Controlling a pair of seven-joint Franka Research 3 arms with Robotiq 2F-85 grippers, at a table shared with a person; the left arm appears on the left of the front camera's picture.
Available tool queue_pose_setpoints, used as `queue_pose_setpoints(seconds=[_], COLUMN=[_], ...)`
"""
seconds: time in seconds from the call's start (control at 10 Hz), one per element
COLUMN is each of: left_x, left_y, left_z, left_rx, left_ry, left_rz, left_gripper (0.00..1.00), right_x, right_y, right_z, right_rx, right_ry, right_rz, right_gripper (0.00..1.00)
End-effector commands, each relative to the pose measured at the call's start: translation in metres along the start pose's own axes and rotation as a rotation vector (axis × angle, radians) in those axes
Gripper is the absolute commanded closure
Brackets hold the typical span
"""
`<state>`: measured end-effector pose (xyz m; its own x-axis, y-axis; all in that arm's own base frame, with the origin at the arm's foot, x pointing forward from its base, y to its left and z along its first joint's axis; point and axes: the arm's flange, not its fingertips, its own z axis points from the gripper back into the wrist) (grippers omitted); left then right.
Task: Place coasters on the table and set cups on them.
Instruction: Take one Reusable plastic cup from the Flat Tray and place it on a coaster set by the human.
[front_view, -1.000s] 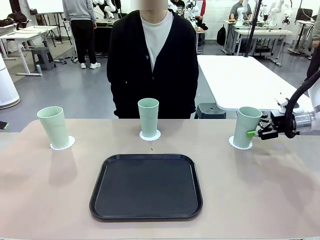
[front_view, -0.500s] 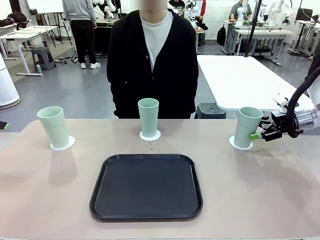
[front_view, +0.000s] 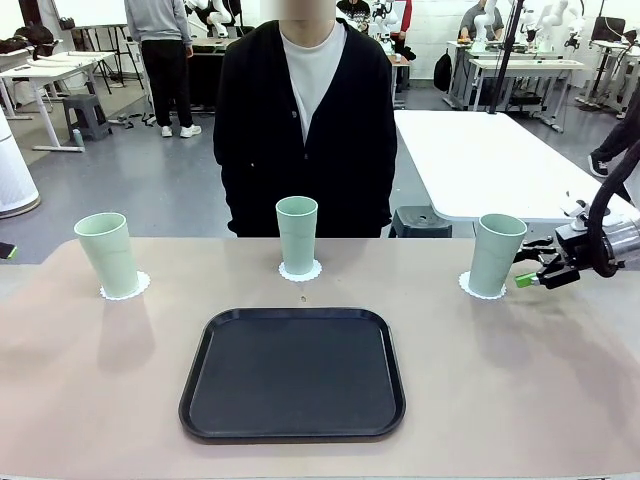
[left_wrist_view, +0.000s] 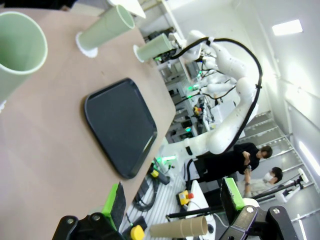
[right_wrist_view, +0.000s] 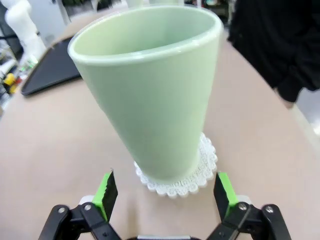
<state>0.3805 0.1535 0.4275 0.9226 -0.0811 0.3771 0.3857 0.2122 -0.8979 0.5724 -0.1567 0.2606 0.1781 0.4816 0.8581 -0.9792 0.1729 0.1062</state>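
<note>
Across the beige table (front_view: 90, 380), three mint-green cups stand upright, each on its own lacy white coaster: the left cup (front_view: 107, 253) on the left coaster (front_view: 126, 288), the middle cup (front_view: 297, 234) on the middle coaster (front_view: 300, 270) in front of a person in a black cardigan (front_view: 305, 125), and the right cup (front_view: 496, 254) on the right coaster (front_view: 479, 287). A black tray (front_view: 292, 373) lies empty at the near centre. The right gripper (front_view: 528, 268) sits just beside the right cup, clear of it, its green-padded jaws spread wide and holding nothing. Seen from the left wrist, the left gripper (left_wrist_view: 172, 204) hangs above the table with jaws likewise apart, the left cup close at the frame's edge.
</note>
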Motion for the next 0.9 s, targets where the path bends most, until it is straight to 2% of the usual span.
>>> queue_pose_setpoints(seconds=[0.0,0.1,0.3,0.5,0.8], left_x=[0.001,0.001,0.001,0.001,0.001], left_y=[-0.002,-0.002,-0.002,-0.002,-0.002], left_z=[0.0,0.0,0.0,0.0,0.0], left_rx=[0.001,0.001,0.001,0.001,0.001], left_ry=[-0.018,-0.018,-0.018,-0.018,-0.018], left_rz=[0.001,0.001,0.001,0.001,0.001], left_gripper=[0.0,0.0,0.0,0.0,0.0], right_x=[0.008,0.017,0.079,0.146,0.224], right_y=[0.016,0.032,0.088,0.143,0.183], right_z=[0.007,0.019,0.053,0.067,0.069], right_rx=[-0.059,-0.061,-0.057,-0.071,-0.194], right_ry=[0.144,0.237,0.339,0.423,0.639], right_rz=[-0.043,-0.057,-0.028,-0.006,-0.163], right_gripper=[0.0,0.0,0.0,0.0,0.0])
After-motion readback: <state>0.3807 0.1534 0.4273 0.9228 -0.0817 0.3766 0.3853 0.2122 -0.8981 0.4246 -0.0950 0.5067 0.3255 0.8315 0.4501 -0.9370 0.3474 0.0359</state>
